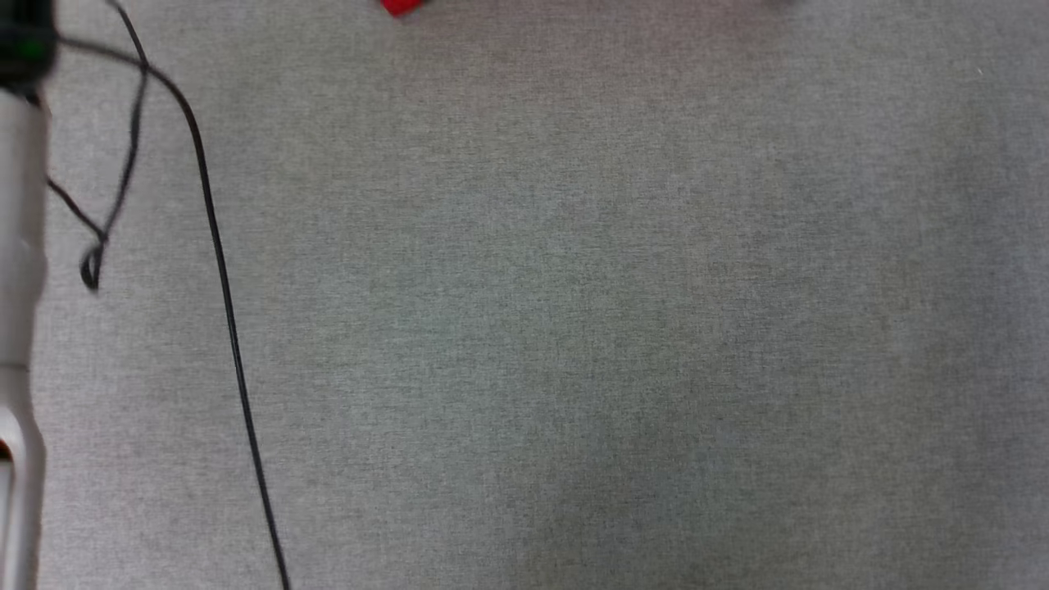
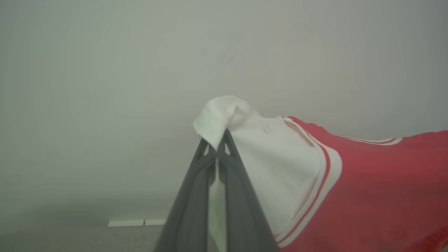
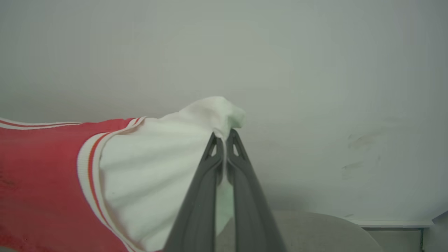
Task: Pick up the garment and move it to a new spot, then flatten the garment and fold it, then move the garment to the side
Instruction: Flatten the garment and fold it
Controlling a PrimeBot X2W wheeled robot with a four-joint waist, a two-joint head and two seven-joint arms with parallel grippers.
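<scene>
The garment is a red jersey with white sleeves and red-striped white trim. In the left wrist view my left gripper (image 2: 217, 138) is shut on the tip of one white sleeve, and the garment (image 2: 367, 189) stretches off to the right in the air. My right gripper (image 3: 224, 137) is shut on the other white sleeve in the right wrist view, where the garment (image 3: 42, 175) runs off to the left. Both views face a pale wall. A small red bit of the garment (image 1: 400, 6) shows at the top edge of the head view.
The head view looks down on a grey cloth-covered table (image 1: 574, 328). A black cable (image 1: 221, 279) runs down its left side, beside a pale post (image 1: 20, 270) at the left edge. A rounded grey table edge (image 3: 315, 231) lies low in the right wrist view.
</scene>
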